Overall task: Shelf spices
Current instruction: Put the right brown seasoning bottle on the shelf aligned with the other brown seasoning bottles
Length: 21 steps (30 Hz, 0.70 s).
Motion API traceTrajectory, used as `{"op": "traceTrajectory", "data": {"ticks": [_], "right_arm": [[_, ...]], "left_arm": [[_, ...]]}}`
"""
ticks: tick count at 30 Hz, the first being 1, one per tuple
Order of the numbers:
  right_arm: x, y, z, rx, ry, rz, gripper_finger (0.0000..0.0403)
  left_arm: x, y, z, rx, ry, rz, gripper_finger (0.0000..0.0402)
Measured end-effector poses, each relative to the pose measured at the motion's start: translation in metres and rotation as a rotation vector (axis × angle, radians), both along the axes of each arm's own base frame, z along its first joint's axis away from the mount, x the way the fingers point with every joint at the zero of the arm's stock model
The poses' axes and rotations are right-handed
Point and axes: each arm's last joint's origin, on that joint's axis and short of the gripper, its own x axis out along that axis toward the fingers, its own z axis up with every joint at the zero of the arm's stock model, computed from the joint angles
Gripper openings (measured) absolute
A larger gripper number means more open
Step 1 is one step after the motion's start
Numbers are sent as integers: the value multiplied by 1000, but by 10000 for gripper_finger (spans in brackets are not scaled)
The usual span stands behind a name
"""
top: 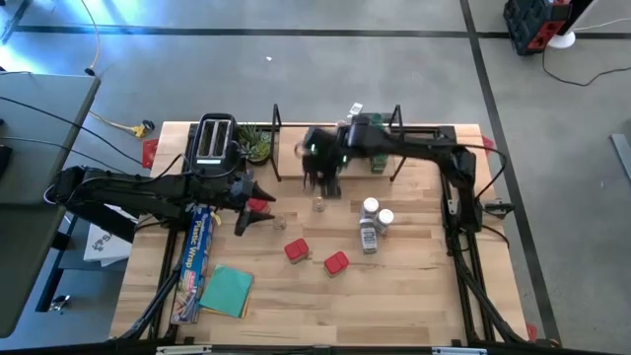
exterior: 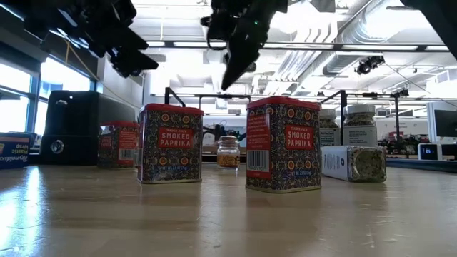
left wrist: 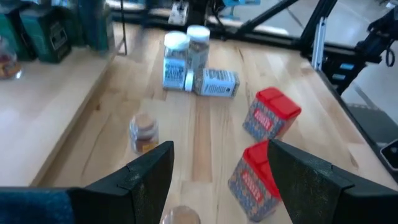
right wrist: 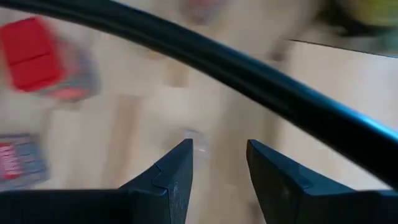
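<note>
My right gripper hangs open above the table, just in front of the shelf, with nothing between its fingers. A small brownish jar stands on the table below it. My left gripper waits open at the left, beside a red tin. Two more red tins stand nearer the front. Two white-lidded jars stand upright, a third lies on its side. Green-lidded jars sit on the shelf.
A black toaster and a green plant stand at the back left. A long blue plastic wrap box and a teal cloth lie at the front left. My own black cable crosses close ahead of my right wrist camera.
</note>
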Motion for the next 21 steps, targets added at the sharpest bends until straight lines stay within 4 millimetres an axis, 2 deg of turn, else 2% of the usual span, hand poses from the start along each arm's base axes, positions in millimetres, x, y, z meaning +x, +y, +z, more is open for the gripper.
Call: {"op": "traceTrajectory", "data": {"ticks": [4, 9, 15, 21], "right_arm": [[1, 29, -34, -7, 76, 45, 146], [-1, 38, -68, -47, 88, -30, 146], [0, 37, -72, -53, 71, -80, 164], [4, 34, -76, -27, 61, -142, 244]], "left_arm": [[-1, -2, -2, 3, 18, -3, 255], [0, -3, -2, 27, 16, 5, 255], [0, -2, -1, 35, 14, 21, 255], [0, -2, -1, 35, 12, 21, 255]]}}
